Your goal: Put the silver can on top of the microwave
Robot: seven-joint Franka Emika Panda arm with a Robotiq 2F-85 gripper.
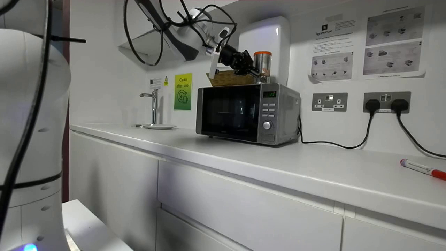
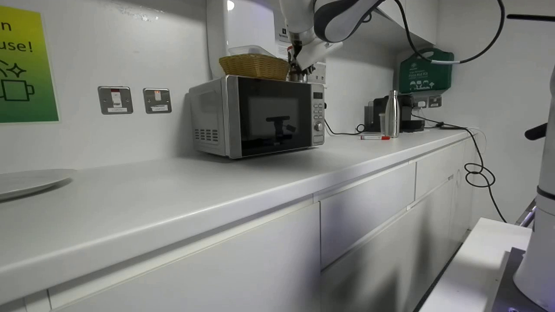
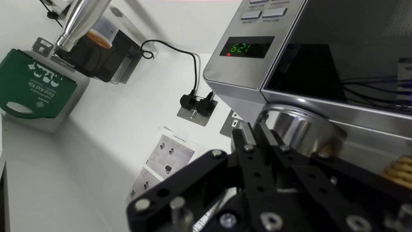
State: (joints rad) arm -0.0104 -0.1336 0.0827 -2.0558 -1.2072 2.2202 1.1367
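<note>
The silver can (image 1: 262, 62), with an orange lid and brownish label, stands upright on top of the microwave (image 1: 230, 111), at its control-panel end. In an exterior view the can's lower part (image 2: 298, 77) shows beside the basket, with its upper part mostly hidden by the gripper. My gripper (image 1: 257, 72) is beside the can, at the height of its lower half. In the wrist view the fingers (image 3: 258, 129) are together with nothing seen between them. The can (image 3: 299, 129) lies just beyond the right finger there; I cannot tell whether they touch. The microwave's panel (image 3: 238, 71) fills the upper right.
A wicker basket (image 1: 231, 78) sits on the microwave beside the can. A white wall unit (image 1: 280, 45) is behind. Plugs and cables (image 1: 373, 106) are at the wall. A red marker (image 1: 423, 169), a silver bottle (image 2: 393, 115) and a plate (image 2: 34, 182) are on the counter.
</note>
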